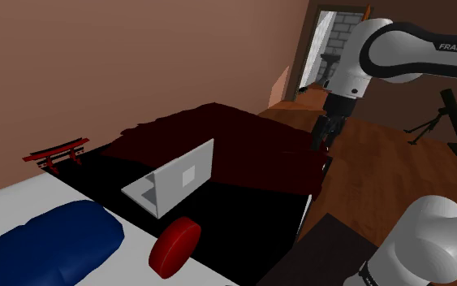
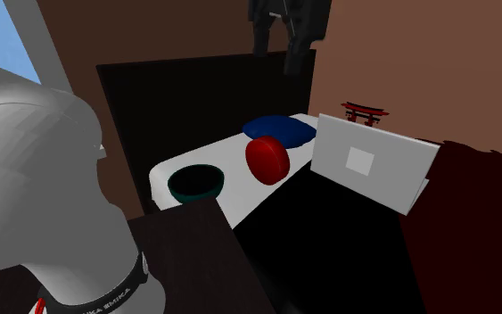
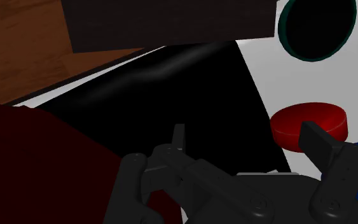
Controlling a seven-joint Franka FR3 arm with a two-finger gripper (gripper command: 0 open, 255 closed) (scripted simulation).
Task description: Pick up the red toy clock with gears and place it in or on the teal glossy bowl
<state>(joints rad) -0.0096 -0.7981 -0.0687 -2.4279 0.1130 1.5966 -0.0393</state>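
Right now the gripper (image 3: 245, 130) hangs open, empty; one finger (image 3: 320, 143) hides part of the clock (image 3: 304, 114); the bowl (image 3: 316, 28) near it is cropped.

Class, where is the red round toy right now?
In the second exterior view, the red round toy sits on the white surface, between the teal bowl at left and the blue cushion.

I seem to be working in a room of a home, with brown walls (image 1: 137, 65), a wooden floor (image 1: 381, 171), a doorway (image 1: 332, 36), a dark red spread (image 1: 218, 134) and a laptop (image 1: 178, 183).
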